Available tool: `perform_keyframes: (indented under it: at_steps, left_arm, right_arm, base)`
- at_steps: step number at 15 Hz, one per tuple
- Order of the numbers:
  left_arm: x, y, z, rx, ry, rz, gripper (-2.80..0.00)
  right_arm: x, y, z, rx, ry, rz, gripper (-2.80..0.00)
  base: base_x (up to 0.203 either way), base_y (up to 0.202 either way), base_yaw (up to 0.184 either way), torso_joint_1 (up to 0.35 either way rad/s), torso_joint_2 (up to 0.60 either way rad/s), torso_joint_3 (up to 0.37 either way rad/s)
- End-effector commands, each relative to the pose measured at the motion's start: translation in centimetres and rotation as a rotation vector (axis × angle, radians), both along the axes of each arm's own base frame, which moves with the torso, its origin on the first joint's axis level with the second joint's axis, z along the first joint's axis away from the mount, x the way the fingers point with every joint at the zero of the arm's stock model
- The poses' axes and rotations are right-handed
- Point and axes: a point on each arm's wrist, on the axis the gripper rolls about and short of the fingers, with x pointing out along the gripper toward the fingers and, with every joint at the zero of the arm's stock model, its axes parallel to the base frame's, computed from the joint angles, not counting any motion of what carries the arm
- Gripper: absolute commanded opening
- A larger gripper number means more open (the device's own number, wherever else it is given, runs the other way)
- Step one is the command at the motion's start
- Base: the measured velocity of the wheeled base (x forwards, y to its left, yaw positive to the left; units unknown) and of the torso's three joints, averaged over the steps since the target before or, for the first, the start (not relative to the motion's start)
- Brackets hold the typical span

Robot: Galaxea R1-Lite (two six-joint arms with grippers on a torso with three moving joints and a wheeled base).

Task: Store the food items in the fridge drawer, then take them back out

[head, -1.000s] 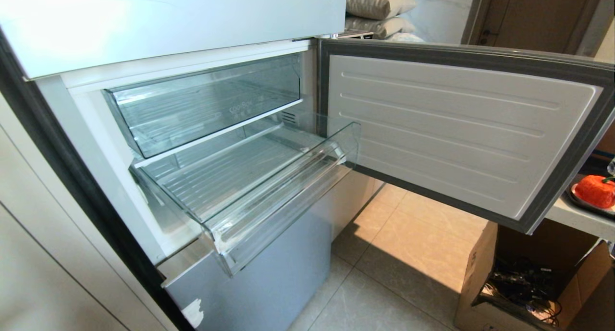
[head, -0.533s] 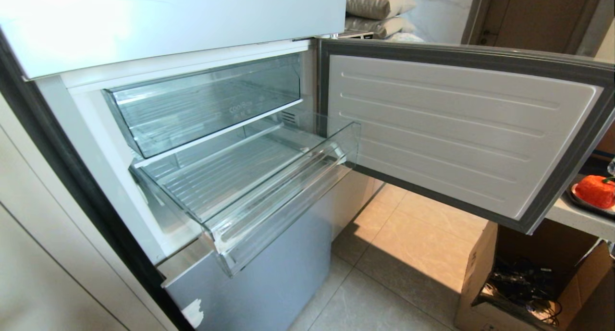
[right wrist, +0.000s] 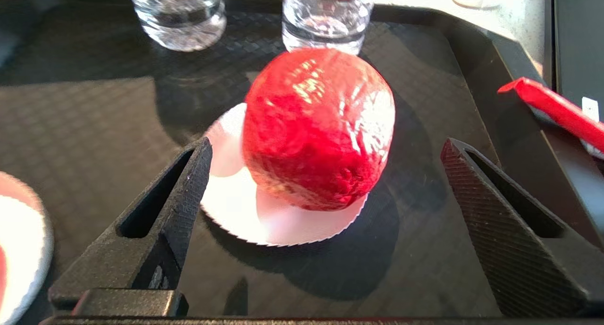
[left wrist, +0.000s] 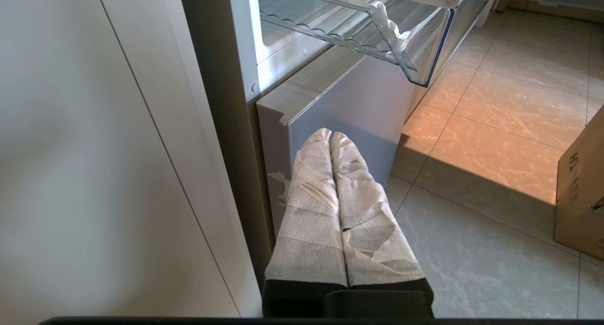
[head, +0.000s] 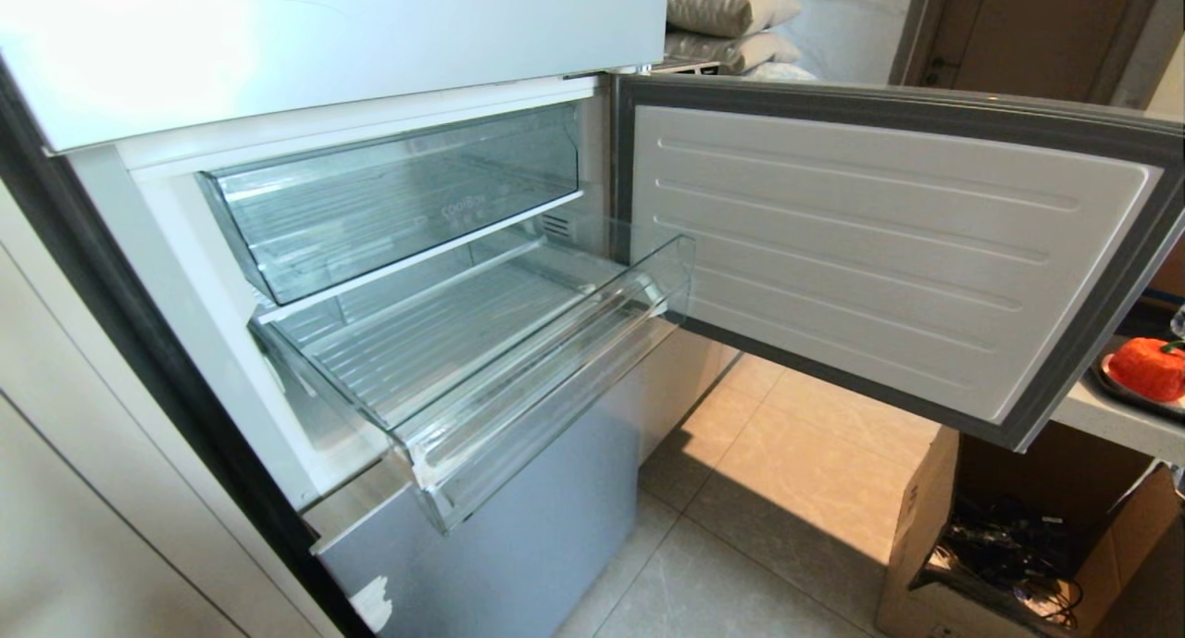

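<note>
Red, glossy, roundish food item (right wrist: 318, 127) sits on its white paper disc (right wrist: 264, 212) between my right gripper's (right wrist: 325, 174) spread fingers (untouched); left gripper (left wrist: 330, 138) pressed together.

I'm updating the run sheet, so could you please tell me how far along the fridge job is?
Done: the fridge door is open and the fridge drawer is pulled out, with nothing in it.

In hand: the right pincer, open, is lined up on a red food item on a paper plate on the black tray, not gripping it. The left pincer is shut near the fridge's base.

Left: all storing and retrieving.
</note>
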Motion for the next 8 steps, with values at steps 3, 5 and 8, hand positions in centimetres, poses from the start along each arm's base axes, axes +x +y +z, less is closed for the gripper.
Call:
perform_keyframes:
  at_steps: [3, 5, 8]
  left_arm:
    - [0.01, 0.0, 0.0, 0.0, 0.001, 0.0, -2.8]
    - [0.01, 0.0, 0.0, 0.0, 0.002, 0.0, -2.8]
    - [0.0, 0.0, 0.0, 0.0, 0.0, 0.0, -2.8]
  right_arm:
    - [0.35, -0.58, -0.89, 0.008, 0.003, 0.002, 0.0]
    - [0.38, -0.62, -1.03, 0.011, 0.005, 0.003, 0.0]
    - [0.63, -0.86, -1.35, 0.013, 0.005, 0.004, 0.0]
  base:
    - [0.0, 0.0, 0.0, 0.0, 0.0, 0.0]
    - [0.0, 0.0, 0.0, 0.0, 0.0, 0.0]
    - [0.0, 0.0, 0.0, 0.0, 0.0, 0.0]
